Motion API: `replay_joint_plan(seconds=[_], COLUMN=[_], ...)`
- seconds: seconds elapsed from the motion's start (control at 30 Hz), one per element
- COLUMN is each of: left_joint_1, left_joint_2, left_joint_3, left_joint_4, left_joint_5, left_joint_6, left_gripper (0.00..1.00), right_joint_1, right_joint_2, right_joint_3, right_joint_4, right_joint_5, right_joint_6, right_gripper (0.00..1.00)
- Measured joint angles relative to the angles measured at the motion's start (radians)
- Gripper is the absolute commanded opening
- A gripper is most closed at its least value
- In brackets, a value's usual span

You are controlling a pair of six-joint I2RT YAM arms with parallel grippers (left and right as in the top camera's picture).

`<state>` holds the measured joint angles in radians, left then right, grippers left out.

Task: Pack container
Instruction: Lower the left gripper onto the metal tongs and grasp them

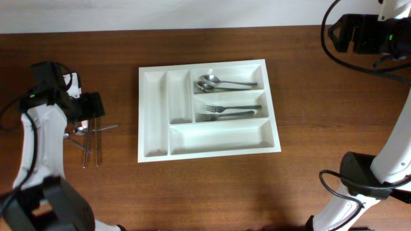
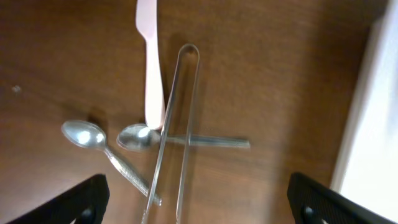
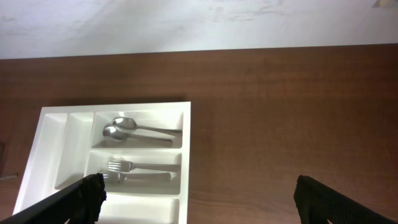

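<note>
The brown table (image 1: pixel 212 192) is the biggest thing here. The white container (image 1: pixel 218 138) lies in the middle of it. Its two top long boxes hold two spoons (image 1: pixel 215 82) and two forks (image 1: pixel 225 112). Its other three boxes have nothing in them.

The left gripper (image 2: pixel 198 186) hangs over a small pile well to the left of the container. Its fingers are spread wide and hold nothing. The right gripper (image 3: pixel 196 186) is high up, past the container's far right corner. Its fingers are wide too, with nothing between them.

In that pile, long metal tongs (image 2: pixel 180 112) lie on top. A pink knife (image 2: pixel 149 62) lies beside them, one end touching a loose spoon (image 2: pixel 140 138). The tongs cross that spoon's handle. A second loose spoon (image 2: pixel 84 134) lies just beside, and its handle reaches the tongs.

I think the next job is to pick one thing from the pile. That could go wrong. The things lie across each other, so lifting one may drag or flip another. They are thin and smooth, so the fingers may slip off. If the gripper comes down where things cross, it may pinch two at once.
</note>
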<state>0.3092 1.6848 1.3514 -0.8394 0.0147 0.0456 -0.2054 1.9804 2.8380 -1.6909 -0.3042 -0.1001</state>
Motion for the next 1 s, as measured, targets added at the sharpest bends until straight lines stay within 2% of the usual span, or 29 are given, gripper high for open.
replay_joint_plan(seconds=[0.17, 0.2, 0.37, 0.73, 0.87, 1.0], left_joint_1=[0.000, 0.000, 0.000, 0.000, 0.000, 0.000], left_joint_2=[0.125, 0.147, 0.251, 0.356, 0.357, 0.366], left_joint_3=[0.003, 0.003, 0.003, 0.004, 0.005, 0.013], left_joint_4=[0.124, 0.150, 0.264, 0.315, 0.314, 0.314], left_joint_5=[-0.003, -0.003, -0.004, -0.006, -0.007, -0.008], left_joint_6=[0.000, 0.001, 0.030, 0.046, 0.048, 0.050], left_gripper=[0.89, 0.84, 0.84, 0.81, 0.79, 0.71], right_joint_1=[0.000, 0.000, 0.000, 0.000, 0.000, 0.000], right_joint_2=[0.001, 0.001, 0.001, 0.001, 0.001, 0.001], right_joint_3=[0.000, 0.000, 0.000, 0.000, 0.000, 0.000], right_joint_4=[0.000, 0.000, 0.000, 0.000, 0.000, 0.000], right_joint_5=[0.000, 0.000, 0.000, 0.000, 0.000, 0.000], right_joint_6=[0.000, 0.000, 0.000, 0.000, 0.000, 0.000], right_gripper=[0.99, 0.99, 0.99, 0.99, 0.99, 0.99])
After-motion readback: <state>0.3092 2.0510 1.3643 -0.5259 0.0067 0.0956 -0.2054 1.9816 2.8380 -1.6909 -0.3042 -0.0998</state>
